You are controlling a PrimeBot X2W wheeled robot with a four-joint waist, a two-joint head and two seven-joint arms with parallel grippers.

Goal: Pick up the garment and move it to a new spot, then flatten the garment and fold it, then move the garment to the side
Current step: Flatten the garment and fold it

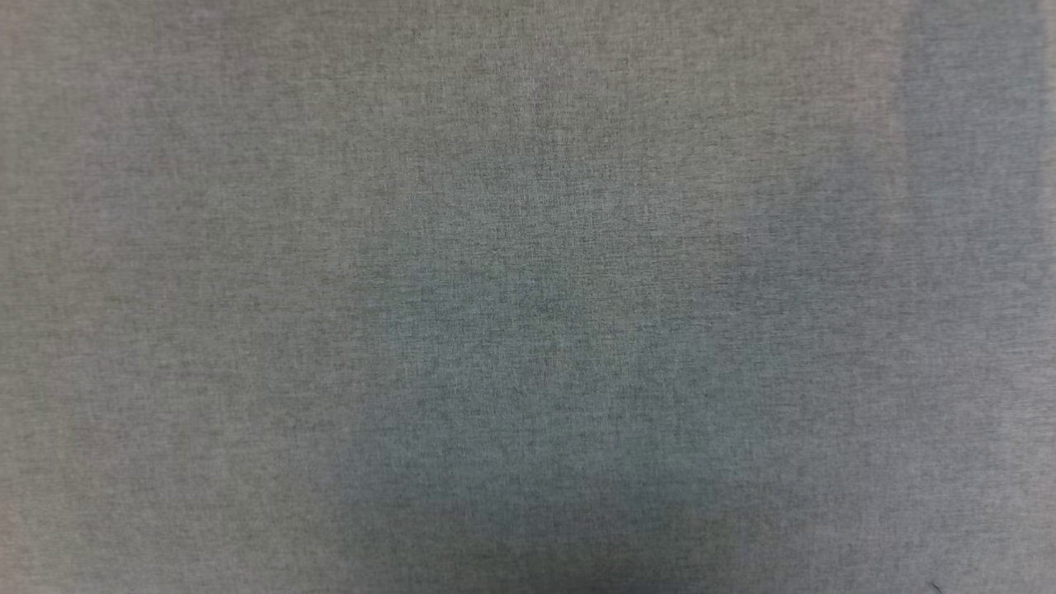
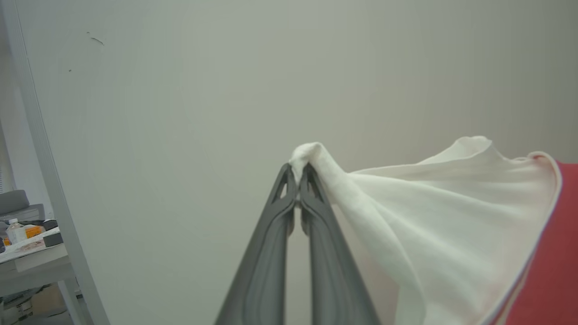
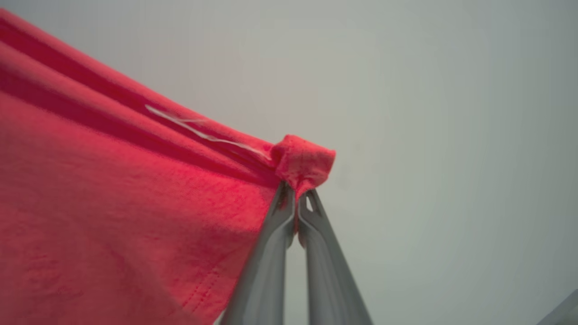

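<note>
Head view: grey woven surface (image 1: 528, 297); left wrist view: left gripper (image 2: 298, 170), fingers pressed together, pinching a white fold of the garment (image 2: 451, 216), held aloft; right wrist view: right gripper (image 3: 297, 190), fingers clamped on a bunched red corner of the garment.

Left end effector (image 2: 298, 175): two long fingers (image 2: 264, 271), matte dark grey; broad at base, tapering to narrow tips; shallow grooves running lengthwise; small triangular cut-out just below each tip.
Right end effector (image 3: 298, 192): matching pair of fingers (image 3: 266, 271), paler grey with soft sheen; smooth faces; narrow slotted cut-out below each tip.
</note>
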